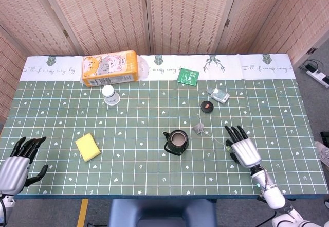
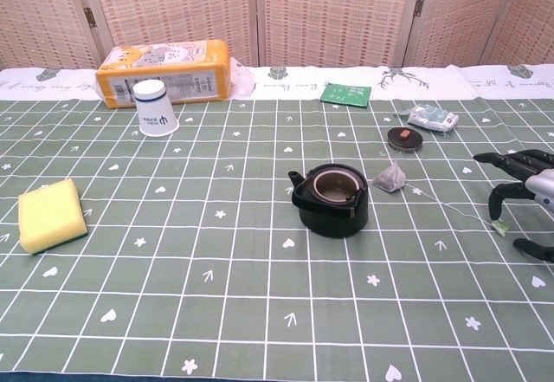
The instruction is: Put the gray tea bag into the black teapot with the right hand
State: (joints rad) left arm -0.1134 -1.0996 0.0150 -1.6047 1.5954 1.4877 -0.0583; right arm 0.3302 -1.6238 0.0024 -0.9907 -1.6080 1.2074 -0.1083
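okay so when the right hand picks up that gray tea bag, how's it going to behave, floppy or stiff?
The tea bag looks small and soft, so probably light and squashy. Its thin string trails to a tag near the right hand, so these will likely dangle and could snag the teapot rim.

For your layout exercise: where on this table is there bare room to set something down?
Bare cloth lies between the yellow sponge and black teapot, and along the near edge. It is crowded by the gray tea bag, round black lid and right hand.
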